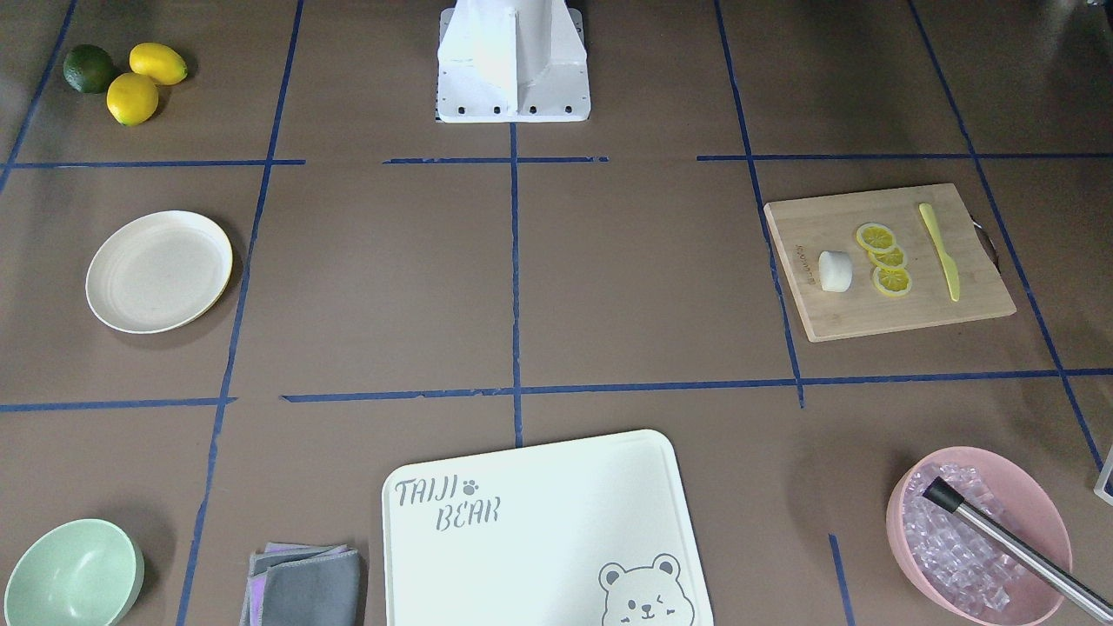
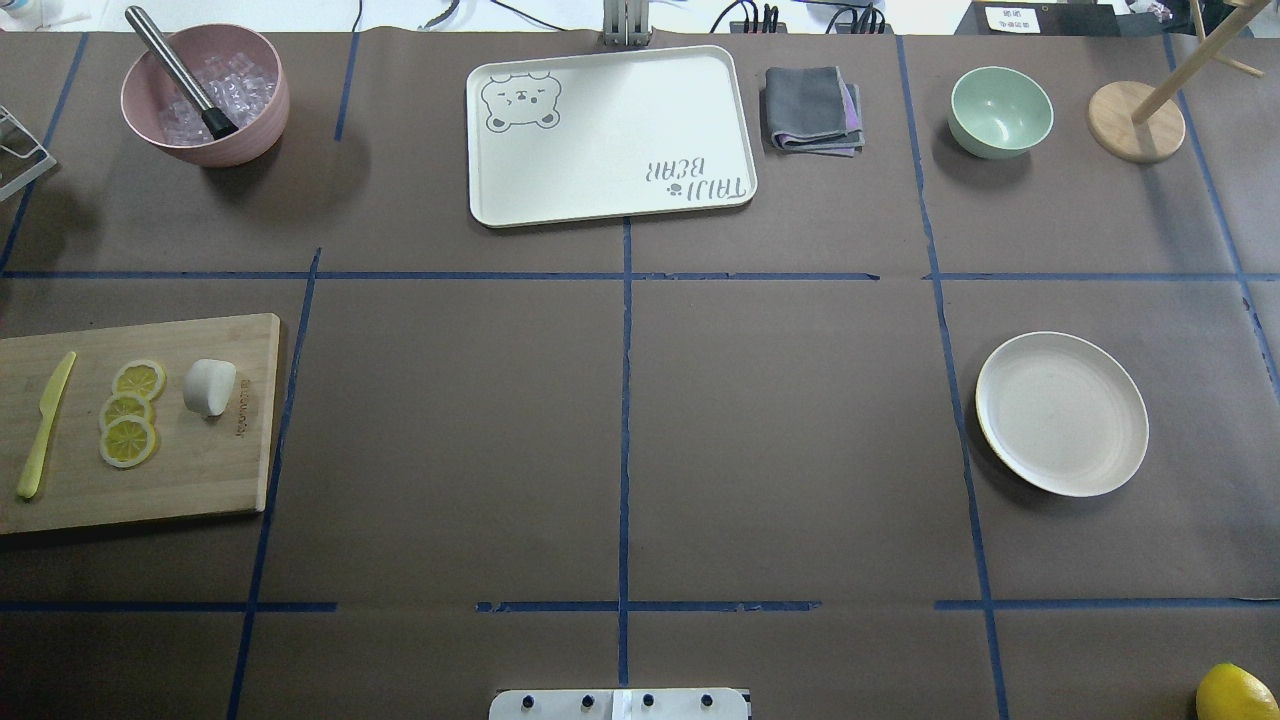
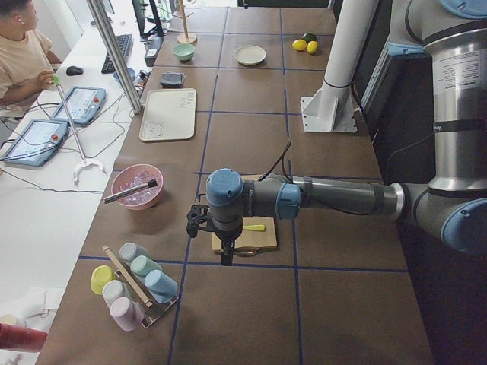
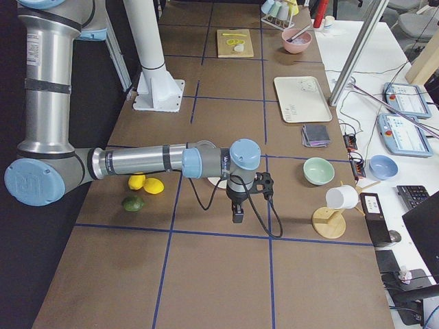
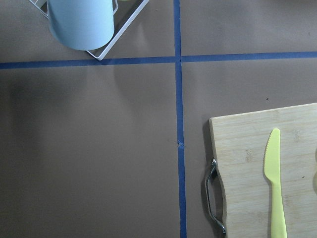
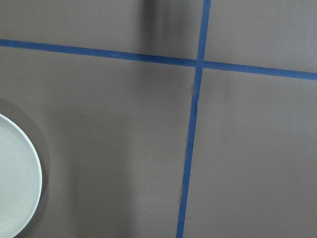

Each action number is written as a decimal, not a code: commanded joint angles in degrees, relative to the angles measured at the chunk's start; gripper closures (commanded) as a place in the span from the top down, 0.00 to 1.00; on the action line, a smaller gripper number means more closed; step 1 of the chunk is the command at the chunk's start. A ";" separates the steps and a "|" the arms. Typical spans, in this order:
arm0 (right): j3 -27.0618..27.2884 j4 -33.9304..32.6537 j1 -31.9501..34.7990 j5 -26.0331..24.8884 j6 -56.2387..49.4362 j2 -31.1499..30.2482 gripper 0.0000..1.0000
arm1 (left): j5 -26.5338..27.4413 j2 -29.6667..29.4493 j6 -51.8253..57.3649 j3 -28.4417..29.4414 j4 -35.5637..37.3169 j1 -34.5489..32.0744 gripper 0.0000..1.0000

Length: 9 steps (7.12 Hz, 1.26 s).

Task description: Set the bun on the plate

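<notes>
The bun (image 1: 835,271) (image 2: 209,386) is a small white lump lying on a wooden cutting board (image 2: 200,470), beside three lemon slices (image 2: 130,412). Across the table lies the round cream plate (image 1: 158,271) (image 2: 1062,413), with nothing on it. Its edge shows at the left of the right wrist view (image 6: 15,183). Only the side views show my grippers. My left gripper (image 3: 226,255) hangs above the board's handle end, away from the bun. My right gripper (image 4: 237,214) hangs just beyond the plate's outer side. Whether either is open or shut I cannot tell.
A yellow knife (image 2: 45,425) lies on the wooden board. At the far edge stand a pink bowl of ice with a metal rod (image 2: 205,95), a white bear tray (image 2: 610,135), a folded grey cloth (image 2: 812,108) and a green bowl (image 2: 1000,110). Two lemons and a lime (image 1: 130,78) lie near the robot's right.
</notes>
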 commanded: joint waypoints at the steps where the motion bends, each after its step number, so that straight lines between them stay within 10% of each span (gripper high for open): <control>1: 0.02 0.00 -0.03 0.09 0.00 0.03 1.00 | 0.00 0.09 -0.09 -0.03 0.09 0.00 1.00; 5: -2.07 9.79 -8.51 7.99 7.75 2.93 0.99 | 0.00 0.00 0.00 -0.56 0.27 0.00 1.00; 9: -15.34 57.41 -24.35 -2.10 47.50 1.62 0.99 | -0.09 0.18 0.00 -0.56 0.00 0.00 1.00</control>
